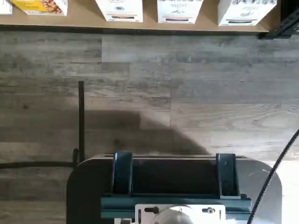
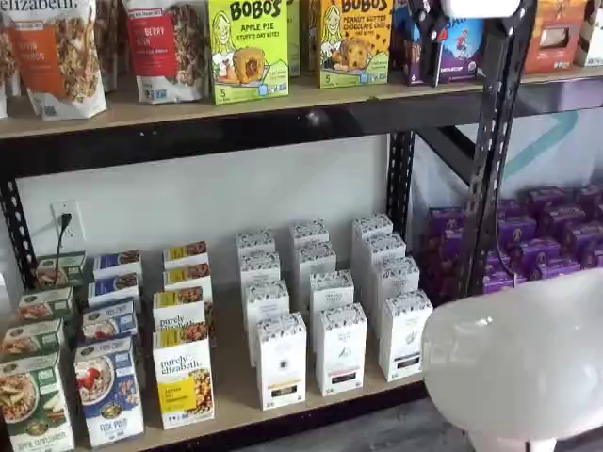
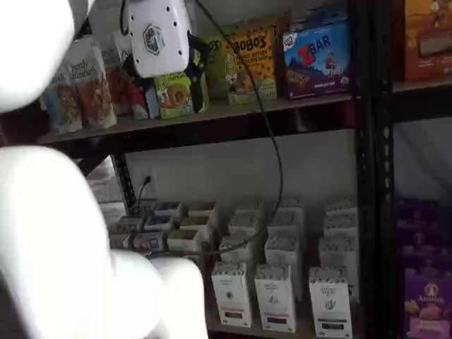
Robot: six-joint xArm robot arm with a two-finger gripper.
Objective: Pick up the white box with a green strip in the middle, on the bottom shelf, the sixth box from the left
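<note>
Long pale wooden bottom shelf (image 2: pixel 226 400) holds rows of boxes incl. tall narrow white box w/ greenish strip (image 2: pixel 403 335). White-bodied gripper (image 3: pixel 192 67) high up; finger state can't tell.

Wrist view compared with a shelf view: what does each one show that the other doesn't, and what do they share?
Only the wrist view shows the dark mount with teal brackets and a broad stretch of grey plank floor. Only a shelf view shows the yellow-green Bobo's boxes on the upper shelf, the purple boxes and the white wall outlet. Both show tall white cartons standing on the pale wooden bottom shelf.
</note>
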